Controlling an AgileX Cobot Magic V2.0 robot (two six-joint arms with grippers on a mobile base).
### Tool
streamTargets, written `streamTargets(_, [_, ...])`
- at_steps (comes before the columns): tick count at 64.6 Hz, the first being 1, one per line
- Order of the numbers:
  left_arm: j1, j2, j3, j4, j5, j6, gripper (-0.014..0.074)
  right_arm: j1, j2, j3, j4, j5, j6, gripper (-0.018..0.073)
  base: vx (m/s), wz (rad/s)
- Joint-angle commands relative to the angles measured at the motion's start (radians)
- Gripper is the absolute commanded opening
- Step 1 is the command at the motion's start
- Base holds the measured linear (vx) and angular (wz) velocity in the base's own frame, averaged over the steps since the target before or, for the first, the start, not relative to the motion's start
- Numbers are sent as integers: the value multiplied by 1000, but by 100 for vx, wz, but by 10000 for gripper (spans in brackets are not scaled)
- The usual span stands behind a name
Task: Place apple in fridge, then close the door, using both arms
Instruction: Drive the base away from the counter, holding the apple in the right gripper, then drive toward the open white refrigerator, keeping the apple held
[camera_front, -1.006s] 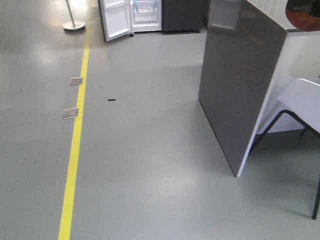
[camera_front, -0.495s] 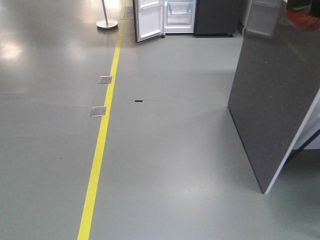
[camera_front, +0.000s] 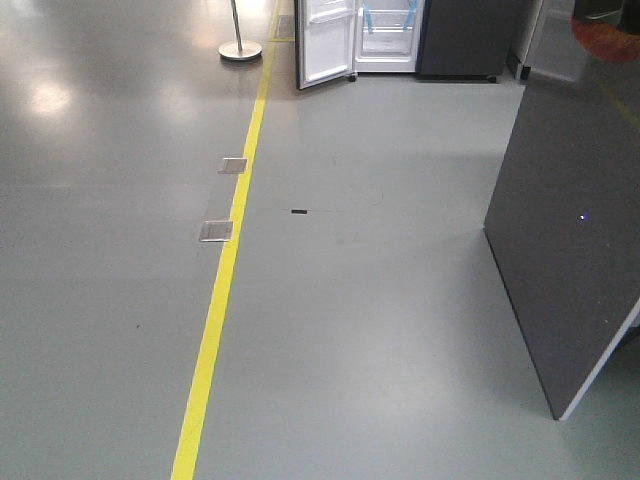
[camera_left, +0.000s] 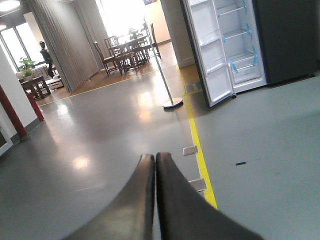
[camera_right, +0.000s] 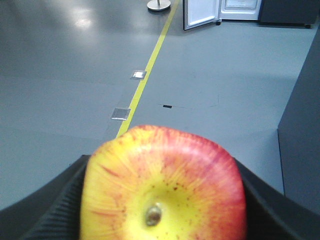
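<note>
The apple (camera_right: 162, 185), red with yellow patches and its stem dimple facing the camera, fills the bottom of the right wrist view. My right gripper (camera_right: 162, 205) is shut on it, with a black finger (camera_right: 52, 210) pressed on each side. My left gripper (camera_left: 154, 160) is shut on nothing, its tips together above the floor. The fridge (camera_front: 388, 35) stands far ahead across the floor with its white inside showing. Its door (camera_front: 325, 45) is swung open to the left. The fridge (camera_left: 240, 45) and the door (camera_left: 207, 50) also show in the left wrist view.
A yellow floor line (camera_front: 225, 280) runs toward the fridge, with two metal floor plates (camera_front: 216, 231) beside it. A tall dark grey panel (camera_front: 570, 230) stands close on the right. A post on a round base (camera_front: 240, 48) stands left of the door. A dark grey unit (camera_front: 465, 40) adjoins the fridge.
In the front view the fridge, the yellow line and the grey panel have all slid to the right. The chair by the panel has left the view.
</note>
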Motion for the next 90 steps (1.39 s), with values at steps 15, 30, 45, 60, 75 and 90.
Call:
streamTargets(15, [-3,-5,-16,-4,-73,-4,-6,-5,-26,-28,15,-74,-6,36,17,4])
streamTargets(30, [-3,-5,-16,-4,-73,-4,-6,-5,-26,-28,15,-74,-6,36,18,1])
streamTargets(45, [-3,-5,-16,-4,-73,-4,-6,-5,-26,-28,15,-74,-6,36,19,-1])
streamTargets(60, [-3,-5,-16,-4,-73,-4,-6,-5,-25,-28,15,-74,-6,36,19,0])
streamTargets(75, [-3,-5,-16,-4,-73,-4,-6,-5,-25,-28,15,-74,-6,36,20,0])
streamTargets(90, [-3,-5,-16,-4,-73,-4,-6,-5,-25,-28,15,-74,-6,36,21,1])
